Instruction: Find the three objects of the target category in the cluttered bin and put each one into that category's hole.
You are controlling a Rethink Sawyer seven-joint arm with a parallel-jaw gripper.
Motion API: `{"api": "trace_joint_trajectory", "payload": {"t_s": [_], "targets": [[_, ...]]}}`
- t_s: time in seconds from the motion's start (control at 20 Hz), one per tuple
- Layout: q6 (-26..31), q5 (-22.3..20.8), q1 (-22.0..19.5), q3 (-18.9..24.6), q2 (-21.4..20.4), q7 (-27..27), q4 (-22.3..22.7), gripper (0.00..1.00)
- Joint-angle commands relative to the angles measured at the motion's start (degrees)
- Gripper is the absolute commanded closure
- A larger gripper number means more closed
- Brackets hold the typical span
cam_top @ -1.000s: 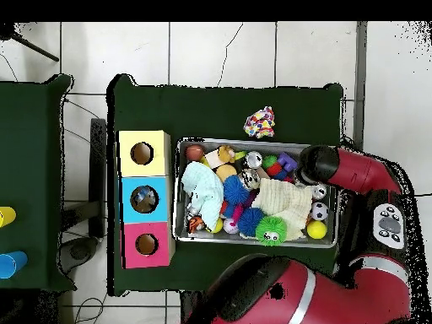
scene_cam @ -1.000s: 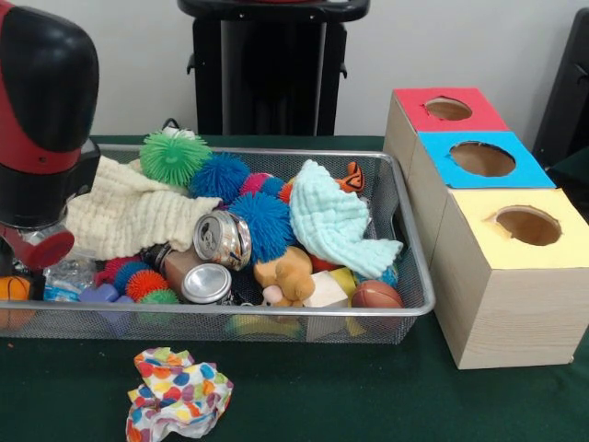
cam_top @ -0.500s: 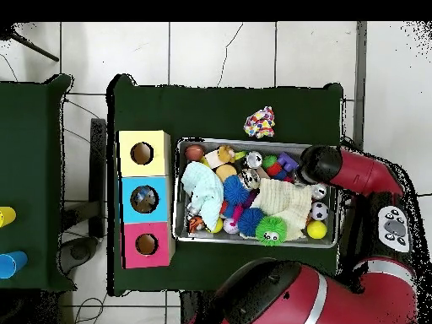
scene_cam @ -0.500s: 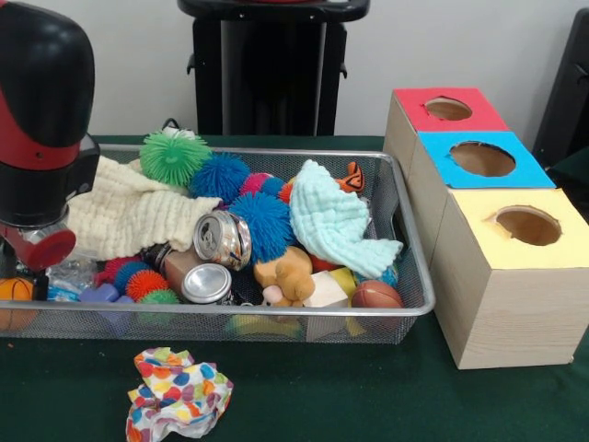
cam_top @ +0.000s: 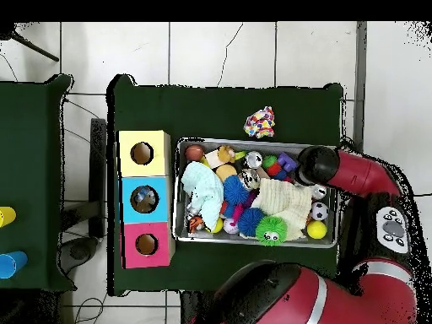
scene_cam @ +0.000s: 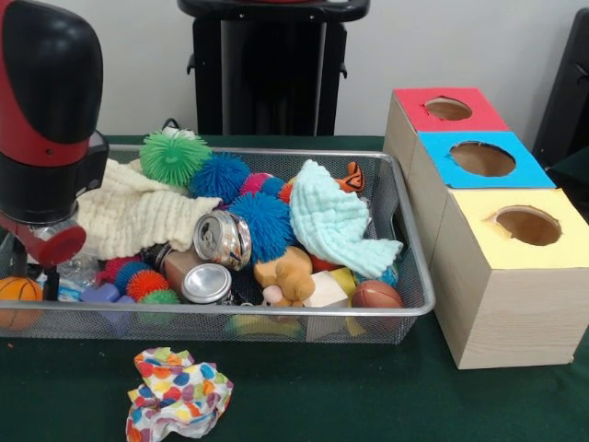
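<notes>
The wire mesh bin (scene_cam: 276,310) is full of toys, cloths and cans; it also shows in the overhead view (cam_top: 253,244). My gripper (scene_cam: 46,274) hangs under the red and black arm at the bin's left end in the front view, low among the items; in the overhead view (cam_top: 314,164) it is at the bin's right end. A wrinkly clear plastic piece (scene_cam: 81,273) lies right beside it, partly hidden by the arm. I cannot tell if the gripper touches it. Other clear pieces are hidden.
Three wooden boxes with holes stand beside the bin: red (scene_cam: 448,109), blue (scene_cam: 483,158), yellow (scene_cam: 527,225). Two silver cans (scene_cam: 223,239) lie mid-bin among spiky balls, a cream cloth (scene_cam: 138,216) and a mint cloth (scene_cam: 336,226). A dotted cloth (scene_cam: 178,391) lies on the table in front.
The arm has shifted slightly right in the front view and now covers more of the clear plastic piece. The bin's contents have not visibly moved.
</notes>
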Motion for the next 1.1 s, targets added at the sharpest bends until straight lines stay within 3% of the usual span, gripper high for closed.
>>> {"api": "trace_joint_trajectory", "payload": {"t_s": [0.05,0.55,0.9,1.1], "targets": [[-2.34,1.87,1.32,8.63,0.9,1.22,5.45,0.0],[-2.12,3.2,1.82,8.04,1.03,4.59,5.83,0.0],[-4.29,3.11,1.88,6.73,4.74,7.16,4.33,0.0],[0.84,3.26,2.86,4.58,6.8,7.31,2.98,0.0]]}}
